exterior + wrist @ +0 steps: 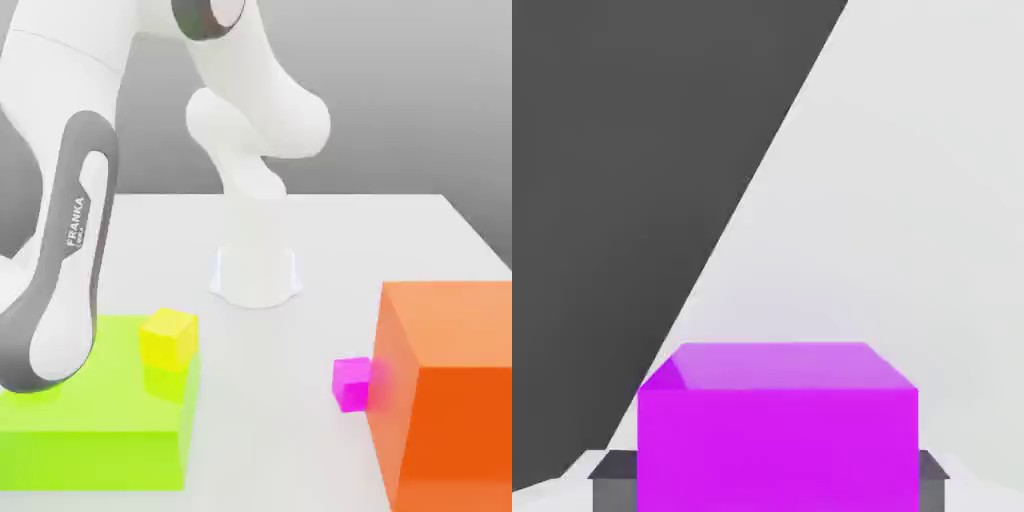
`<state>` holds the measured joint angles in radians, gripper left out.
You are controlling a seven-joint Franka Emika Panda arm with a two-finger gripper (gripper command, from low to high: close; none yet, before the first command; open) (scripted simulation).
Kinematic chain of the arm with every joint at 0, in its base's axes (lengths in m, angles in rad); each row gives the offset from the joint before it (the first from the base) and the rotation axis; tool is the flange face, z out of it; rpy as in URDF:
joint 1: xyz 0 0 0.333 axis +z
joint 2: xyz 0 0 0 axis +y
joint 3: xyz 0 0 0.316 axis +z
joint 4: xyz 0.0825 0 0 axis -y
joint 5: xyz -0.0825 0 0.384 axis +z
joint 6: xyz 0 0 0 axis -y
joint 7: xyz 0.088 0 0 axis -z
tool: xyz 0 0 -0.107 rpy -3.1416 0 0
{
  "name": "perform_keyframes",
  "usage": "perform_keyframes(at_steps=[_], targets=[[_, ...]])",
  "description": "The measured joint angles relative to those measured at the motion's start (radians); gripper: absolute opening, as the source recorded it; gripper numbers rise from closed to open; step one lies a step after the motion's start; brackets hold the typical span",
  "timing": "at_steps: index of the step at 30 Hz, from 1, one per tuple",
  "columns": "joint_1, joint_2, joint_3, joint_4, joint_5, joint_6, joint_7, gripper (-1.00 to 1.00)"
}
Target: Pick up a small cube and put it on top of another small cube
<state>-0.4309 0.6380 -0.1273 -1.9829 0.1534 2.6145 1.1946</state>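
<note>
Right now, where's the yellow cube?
Exterior view, left side: the yellow cube is on the right end of the green block.

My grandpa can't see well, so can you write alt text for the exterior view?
A white robot arm reaches over a pale table. On the exterior view's left, a yellow cube sits on a green block; on the right, a small pink cube is by a big orange block.

Small purple-violet cube [778, 450]: glossy, plain, sides flush between fingers of tool [769, 482].
</note>
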Motion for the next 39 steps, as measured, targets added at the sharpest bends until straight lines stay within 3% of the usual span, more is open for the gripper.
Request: perform_keyframes(at_steps=[8,20,34,39], targets=[[0.027,-0.179,-0.010,-0.044,-0.021,-0.105,-0.003,-1.00],[0.107,-0.616,0.020,-0.360,-0.143,-0.208,-0.087,-1.00],[0.180,-1.115,0.054,-0.746,-0.151,-0.329,-0.280,-1.00],[0.161,-1.035,0.066,-0.839,-0.182,-0.188,-0.278,-1.00]])
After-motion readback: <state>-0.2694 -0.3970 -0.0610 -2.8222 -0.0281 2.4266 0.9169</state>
